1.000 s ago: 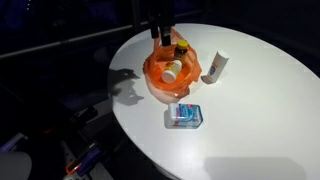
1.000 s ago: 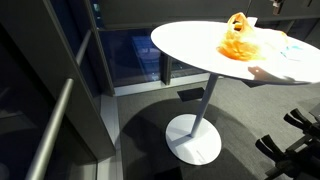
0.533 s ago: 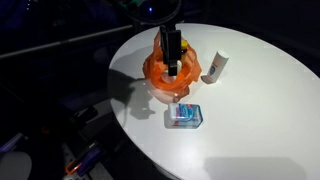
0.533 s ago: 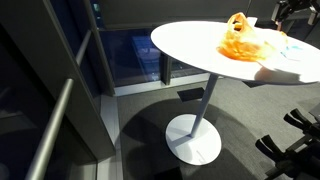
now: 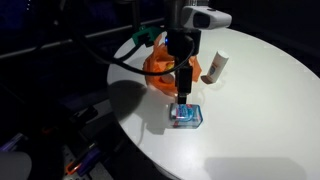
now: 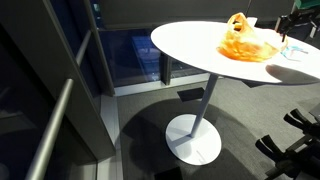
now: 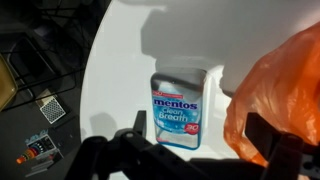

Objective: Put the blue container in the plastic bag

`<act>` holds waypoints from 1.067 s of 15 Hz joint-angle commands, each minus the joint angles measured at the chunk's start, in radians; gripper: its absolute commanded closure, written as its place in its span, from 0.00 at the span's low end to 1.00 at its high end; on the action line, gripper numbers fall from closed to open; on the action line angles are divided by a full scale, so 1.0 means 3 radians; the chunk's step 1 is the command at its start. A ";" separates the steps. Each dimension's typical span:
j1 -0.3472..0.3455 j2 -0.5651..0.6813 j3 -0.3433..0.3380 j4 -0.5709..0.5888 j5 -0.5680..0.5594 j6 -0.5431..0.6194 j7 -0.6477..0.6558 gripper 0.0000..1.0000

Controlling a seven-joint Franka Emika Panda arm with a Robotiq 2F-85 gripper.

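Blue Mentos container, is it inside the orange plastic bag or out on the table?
Out. The blue Mentos container lies flat on the white round table beside the crumpled orange plastic bag.

Lighting: dim room, dark surrounds; the white surface (image 5: 255,110) is the brightest area in every view, lit from above.
Shadows: broad, soft-edged shadow across the surface's rim in an exterior view; round shadow on the floor (image 6: 140,110) beneath the surface.
Wrist view: fingers (image 7: 270,140) dark and blurred; surface slightly glaring.
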 commanded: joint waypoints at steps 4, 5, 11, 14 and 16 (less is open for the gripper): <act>-0.0058 0.0202 -0.0176 0.0005 0.0126 0.0297 0.0075 0.00; -0.0059 0.0224 -0.0191 0.0008 0.0165 0.0331 0.0066 0.00; -0.0077 0.0089 -0.0198 0.0008 0.0556 0.0402 -0.0188 0.00; -0.0068 -0.0033 -0.0190 0.0004 0.0697 0.0423 -0.0280 0.00; -0.0073 -0.0104 -0.0196 0.0012 0.0740 0.0397 -0.0303 0.00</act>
